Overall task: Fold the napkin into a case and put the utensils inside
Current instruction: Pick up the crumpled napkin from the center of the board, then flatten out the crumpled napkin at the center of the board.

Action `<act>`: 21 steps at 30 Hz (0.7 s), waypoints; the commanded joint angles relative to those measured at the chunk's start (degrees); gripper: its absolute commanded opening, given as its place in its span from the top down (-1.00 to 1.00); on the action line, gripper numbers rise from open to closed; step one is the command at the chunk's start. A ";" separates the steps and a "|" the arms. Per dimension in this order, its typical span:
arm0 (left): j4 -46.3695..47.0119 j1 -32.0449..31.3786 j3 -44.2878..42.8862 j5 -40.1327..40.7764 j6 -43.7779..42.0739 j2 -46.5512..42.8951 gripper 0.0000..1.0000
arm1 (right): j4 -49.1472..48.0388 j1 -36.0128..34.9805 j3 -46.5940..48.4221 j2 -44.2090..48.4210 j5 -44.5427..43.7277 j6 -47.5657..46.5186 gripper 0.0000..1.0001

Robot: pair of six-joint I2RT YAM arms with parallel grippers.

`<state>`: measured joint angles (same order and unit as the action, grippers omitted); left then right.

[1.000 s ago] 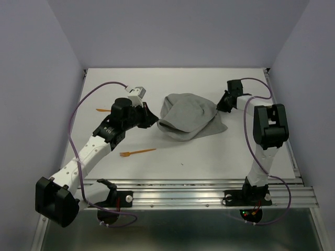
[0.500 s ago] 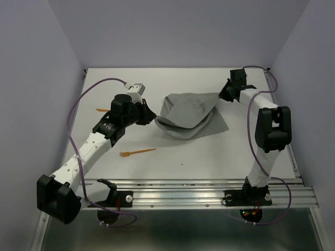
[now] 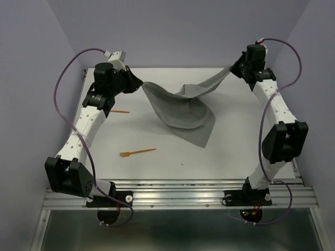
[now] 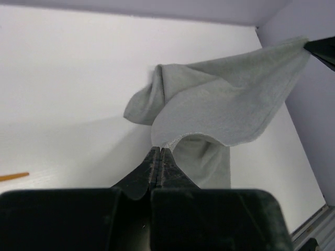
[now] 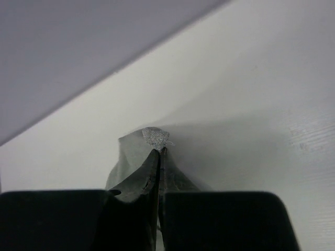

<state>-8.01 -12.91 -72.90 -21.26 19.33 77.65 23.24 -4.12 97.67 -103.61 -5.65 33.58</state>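
Note:
The grey napkin hangs stretched between my two grippers at the back of the table, its lower part drooping onto the table. My left gripper is shut on its left corner; the cloth spreads out beyond the closed jaws in the left wrist view. My right gripper is shut on the right corner, whose tip pokes out past the fingertips. An orange fork lies on the table near the front left. A second orange utensil lies under the left arm, partly hidden; it also shows in the left wrist view.
The white table is walled by lilac panels at the back and sides. A metal rail with the arm bases runs along the near edge. Purple cables loop from both arms.
Both grippers have risen and moved apart toward the back corners, lifting the bunched napkin and pulling it open between them. The fork has not moved.

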 commanded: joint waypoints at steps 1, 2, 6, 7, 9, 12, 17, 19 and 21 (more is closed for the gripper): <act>1.60 1.30 -9.44 -3.27 -0.96 -0.66 1.00 | -0.39 0.52 5.78 13.07 -3.66 -1.59 0.99; 1.59 1.48 -11.80 -3.44 -0.88 -0.74 1.00 | -0.31 0.52 5.78 14.91 -4.45 -1.85 0.99; 4.57 1.48 -13.49 -4.14 0.79 -4.69 1.00 | 0.31 0.52 6.13 23.88 -6.47 -3.00 0.99; 5.71 1.48 -13.67 -4.41 1.06 -6.79 1.00 | 0.83 0.52 6.83 27.29 -6.91 -3.35 0.99; 5.64 1.48 -15.34 -4.06 1.06 -9.35 1.00 | 1.71 0.52 7.89 31.79 -8.24 -4.32 0.99; 5.90 1.48 -17.79 -3.97 1.06 -12.07 1.00 | 3.11 0.52 10.61 35.31 -9.64 -5.54 0.99; 5.29 1.48 -22.01 -4.67 1.23 -16.55 1.00 | 5.31 0.52 15.62 40.85 -11.13 -7.21 0.99; 5.29 1.48 -22.72 -4.85 1.32 -18.31 1.00 | 5.58 0.52 16.41 43.49 -11.93 -7.30 0.99; 5.20 1.48 -22.98 -4.76 1.06 -21.03 1.00 | 5.58 0.52 16.33 45.51 -12.54 -7.30 0.99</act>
<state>-5.34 -11.51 -93.47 -25.21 20.47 60.55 27.31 -4.08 112.62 -60.34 -15.22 27.83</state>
